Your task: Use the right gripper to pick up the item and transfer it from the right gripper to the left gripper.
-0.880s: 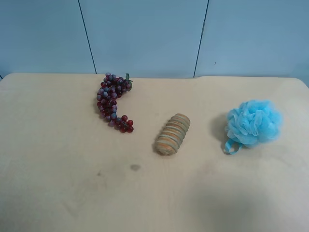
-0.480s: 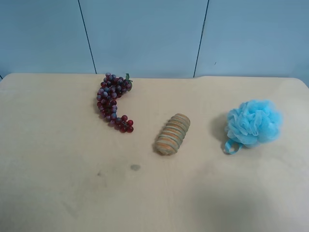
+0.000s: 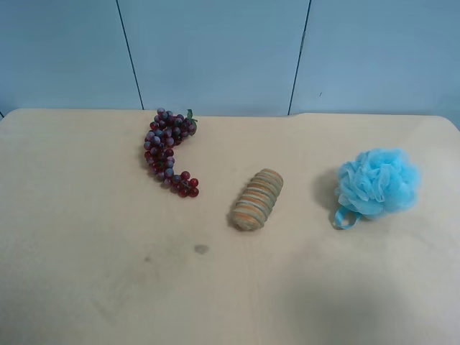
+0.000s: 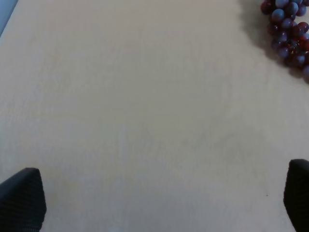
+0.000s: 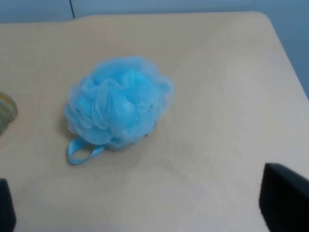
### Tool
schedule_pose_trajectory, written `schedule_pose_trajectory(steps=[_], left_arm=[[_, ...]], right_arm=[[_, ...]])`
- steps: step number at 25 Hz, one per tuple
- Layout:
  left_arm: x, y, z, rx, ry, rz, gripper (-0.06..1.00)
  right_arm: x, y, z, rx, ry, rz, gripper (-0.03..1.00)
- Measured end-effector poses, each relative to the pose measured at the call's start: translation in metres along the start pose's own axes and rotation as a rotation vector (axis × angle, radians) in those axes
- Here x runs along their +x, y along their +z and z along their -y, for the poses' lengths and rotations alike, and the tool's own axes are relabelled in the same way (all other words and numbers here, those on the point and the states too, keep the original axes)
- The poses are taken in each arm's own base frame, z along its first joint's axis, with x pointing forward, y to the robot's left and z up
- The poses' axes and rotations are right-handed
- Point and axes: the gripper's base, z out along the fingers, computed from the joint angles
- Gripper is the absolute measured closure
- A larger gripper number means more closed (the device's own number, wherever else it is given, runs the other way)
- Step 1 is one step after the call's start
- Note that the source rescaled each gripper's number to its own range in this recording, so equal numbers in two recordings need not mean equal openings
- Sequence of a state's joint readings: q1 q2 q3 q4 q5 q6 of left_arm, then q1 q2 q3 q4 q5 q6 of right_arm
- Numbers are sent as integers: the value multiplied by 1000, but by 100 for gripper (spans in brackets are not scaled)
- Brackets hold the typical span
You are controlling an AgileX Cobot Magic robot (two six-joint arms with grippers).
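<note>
The item, a fluffy light-blue mesh pouf with a blue ribbon loop, lies on the tan table at the right of the exterior high view. No arm shows in that view. The right wrist view shows the pouf ahead of my right gripper, apart from it. The right gripper's black fingertips stand wide apart, open and empty. My left gripper is also open and empty over bare table, its fingertips at the frame corners.
A striped tan-orange roll lies mid-table, and its end shows in the right wrist view. A purple-red grape bunch lies at the back left and also shows in the left wrist view. The table's right edge is near the pouf.
</note>
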State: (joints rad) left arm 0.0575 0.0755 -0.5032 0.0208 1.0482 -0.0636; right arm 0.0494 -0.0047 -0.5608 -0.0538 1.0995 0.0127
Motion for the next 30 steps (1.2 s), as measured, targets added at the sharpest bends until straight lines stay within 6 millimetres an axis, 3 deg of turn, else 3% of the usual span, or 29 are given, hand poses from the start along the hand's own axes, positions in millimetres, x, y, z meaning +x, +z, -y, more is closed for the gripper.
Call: schedule_pose_trajectory(steps=[7, 13, 23, 30], left_arm=[[0, 0, 0, 0, 0, 0, -6], [0, 0, 0, 0, 0, 0, -6], [0, 0, 0, 0, 0, 0, -6], [0, 0, 0, 0, 0, 0, -6]], right_arm=[[-1, 2, 0, -1, 0, -13, -3], [-14, 25, -3, -23, -19, -166, -3], [-92, 29, -7, -83, -44, -130, -3], [-118, 66, -10, -95, -59, -240, -3]])
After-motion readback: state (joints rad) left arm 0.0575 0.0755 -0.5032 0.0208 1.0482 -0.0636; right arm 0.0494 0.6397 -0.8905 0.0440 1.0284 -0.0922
